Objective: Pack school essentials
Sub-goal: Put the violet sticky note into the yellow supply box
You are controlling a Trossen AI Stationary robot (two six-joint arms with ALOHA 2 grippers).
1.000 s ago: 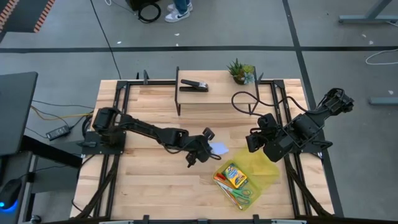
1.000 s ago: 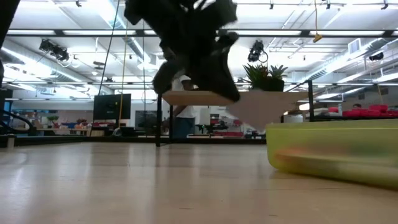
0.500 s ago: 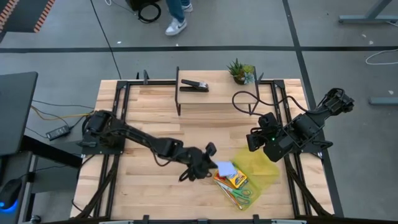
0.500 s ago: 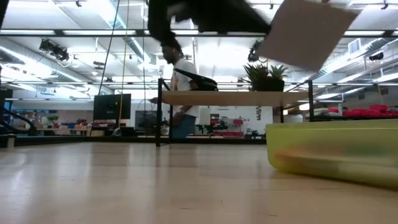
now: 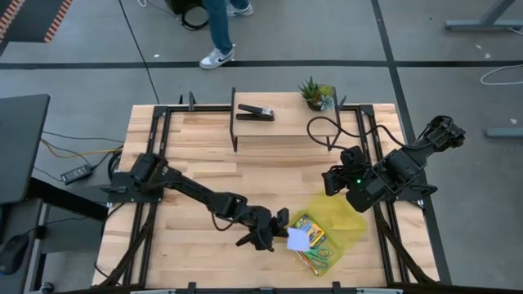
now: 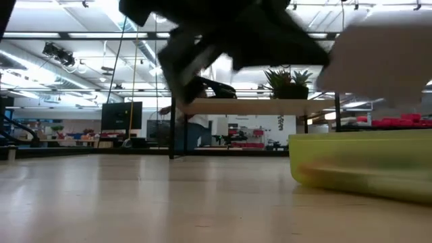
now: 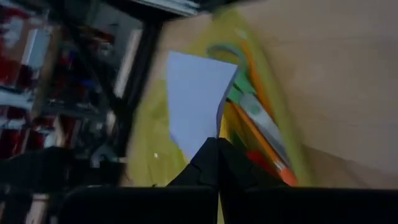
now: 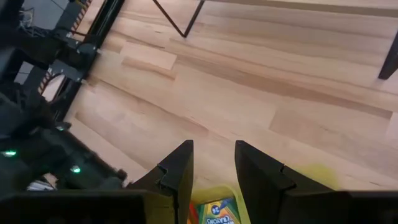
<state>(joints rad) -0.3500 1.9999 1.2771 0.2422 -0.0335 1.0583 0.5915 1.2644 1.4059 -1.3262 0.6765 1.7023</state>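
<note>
Pale butcher-block planks form the table (image 5: 196, 139), framed by black rails, with a black stapler (image 5: 255, 112) and a small green potted plant (image 5: 315, 92) on the raised shelf at twelve o'clock. Toward five o'clock lies the translucent yellow-green pouch (image 5: 347, 221), already holding the small yellow-green crayon box (image 5: 310, 229), the green-handled scissors (image 5: 314, 255) and orange and pink pencils (image 7: 256, 140).

Reaching diagonally across the boards, the left gripper (image 5: 284, 233) pinches one corner of the pale blue square notepad (image 5: 298, 238), carrying it above the pouch's near end, over the crayon box; a corner grip probably leaves the sheet free to slide in flat. At three o'clock the right gripper (image 8: 214, 163) hovers with fingers parted, clamping nothing, seemingly waiting at the pouch's far end.

Bare wood spreads from six to nine o'clock, giving the left arm room to retreat. The pouch sits close to the table's front edge, so a careless push could nudge it off.
</note>
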